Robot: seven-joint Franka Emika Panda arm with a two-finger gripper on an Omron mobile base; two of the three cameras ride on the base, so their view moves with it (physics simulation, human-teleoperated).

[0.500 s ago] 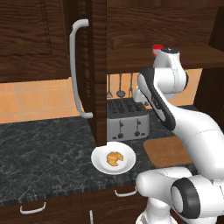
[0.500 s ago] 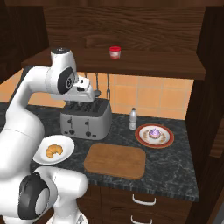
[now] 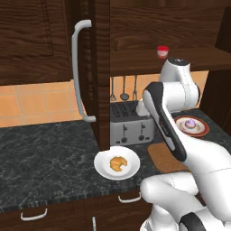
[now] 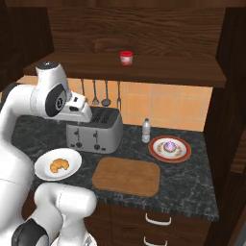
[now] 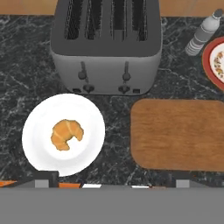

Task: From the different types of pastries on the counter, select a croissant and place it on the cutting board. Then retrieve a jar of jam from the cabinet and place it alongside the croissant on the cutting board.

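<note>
Two plates lay on the counter (image 4: 192, 182) beneath the raised end effector (image 4: 81, 109), whose finger state could not be told. Ahead of it stood the toaster (image 5: 106, 46). The croissant (image 5: 65, 133) rested on the white plate (image 5: 39, 144), below and to the left in the hand view; the cutting board (image 5: 177, 133) lay bare, below and to the right. Farther right sat the red-rimmed plate (image 4: 156, 153) with the purple-topped pastry (image 4: 169, 145) and a clear bottle (image 4: 146, 130). The jar of jam (image 4: 126, 57) stood on the open cabinet (image 4: 144, 29) shelf, above the end effector.
</note>
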